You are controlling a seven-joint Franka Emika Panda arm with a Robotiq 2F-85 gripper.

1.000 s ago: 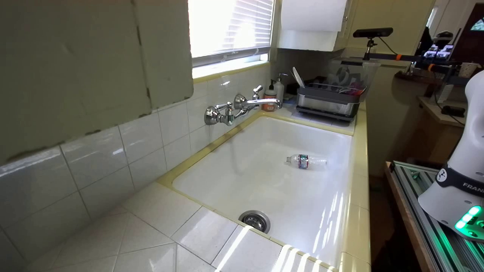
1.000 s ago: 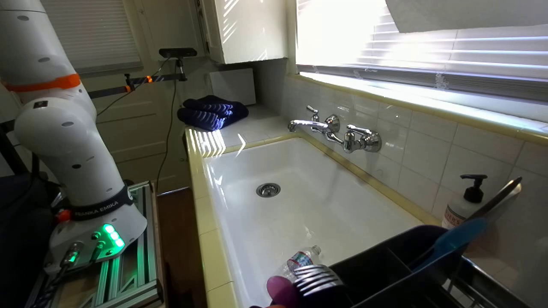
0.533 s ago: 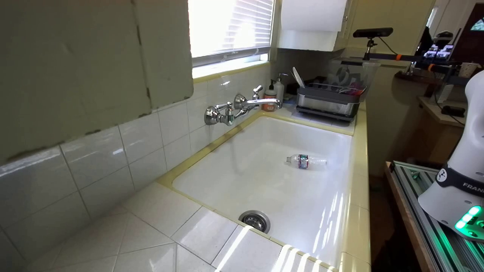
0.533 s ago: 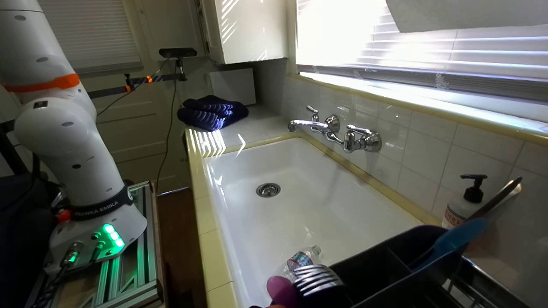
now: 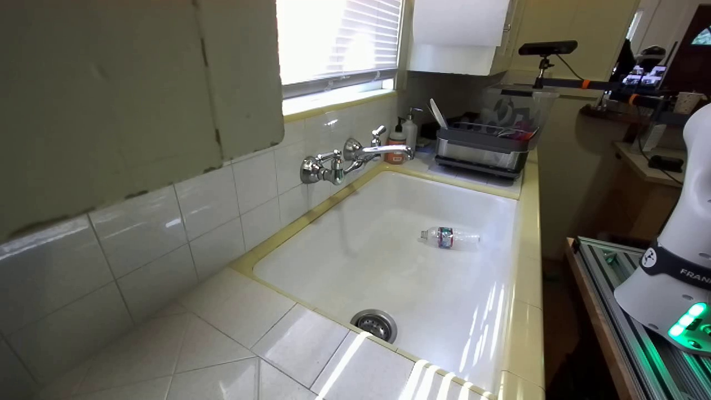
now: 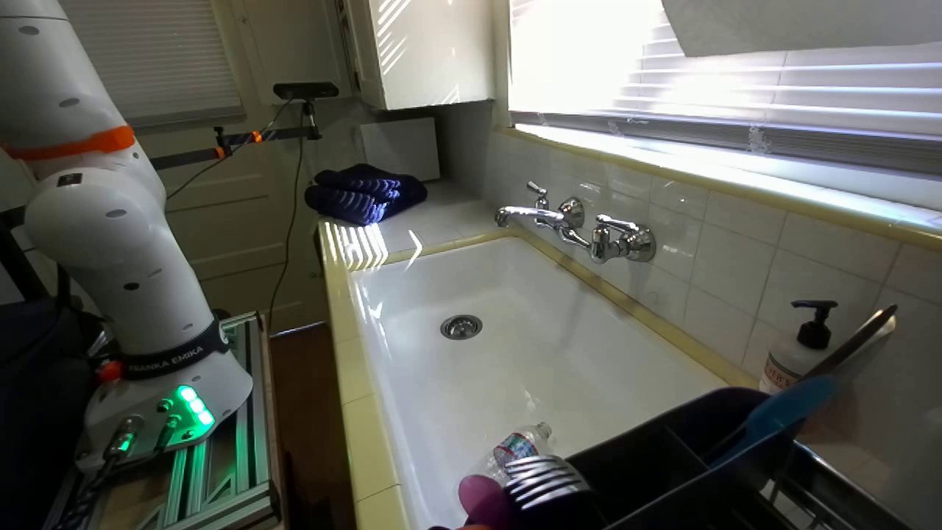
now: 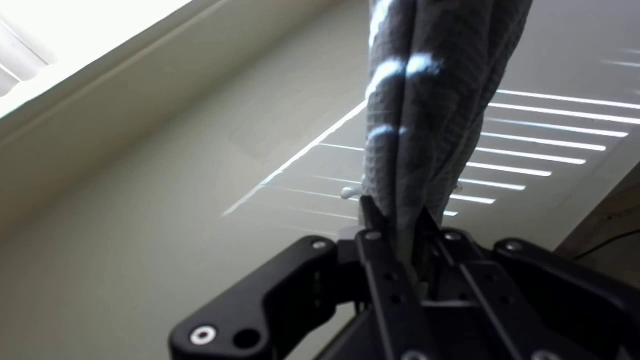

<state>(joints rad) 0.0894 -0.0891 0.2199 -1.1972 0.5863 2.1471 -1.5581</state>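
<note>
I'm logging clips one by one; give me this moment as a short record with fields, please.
Grasp: gripper closed on gray cloth, seen in the wrist view
Contents: clear labeled bottle on its side in the white sink
Fixture: chrome faucet above the sink
Sink ends: dish rack beside one, dark folded fabric beside the opposite
Out of sight: gripper and gray cloth, in both exterior views

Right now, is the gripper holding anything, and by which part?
In the wrist view, the gripper pinches a gray cloth by a narrow, bunched part; corner or edge, can't tell.
</note>
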